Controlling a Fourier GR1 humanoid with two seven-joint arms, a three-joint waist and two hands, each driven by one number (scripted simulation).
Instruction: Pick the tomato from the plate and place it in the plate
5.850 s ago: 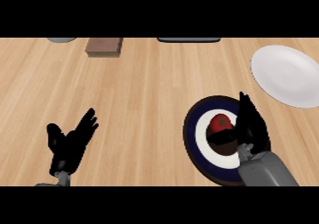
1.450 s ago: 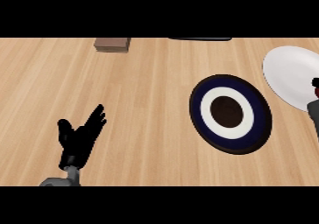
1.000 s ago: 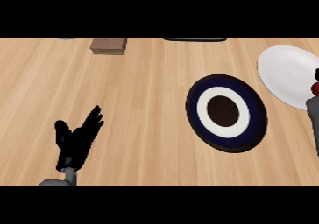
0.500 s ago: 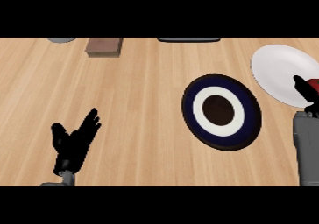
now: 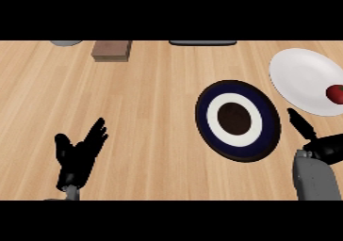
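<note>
- The tomato (image 5: 338,93) lies on the white plate (image 5: 299,75) at the right edge of the frame, on the plate's lower right part, with nothing gripping it.
- That placement looks like the goal met: the ringed plate (image 5: 238,120), dark-rimmed with a white band and dark centre, sits mid-right and carries nothing, so I judge it the source and the white plate the target.
- The right hand (image 5: 326,145) shows at lower right, below the white plate, beside the ringed plate's right rim.
- One of its fingers (image 5: 299,124) points up and to the left toward the white plate; the others are bunched near the palm and I cannot tell how far they curl. It holds nothing.
- The tomato is above and right of that fingertip, apart from it, with a strip of white plate between them.
- The left hand (image 5: 78,154) rests at lower left, fingers spread and pointing up, well apart from both plates.
- A brown block (image 5: 111,50) sits along the top edge, away from the work.
</note>
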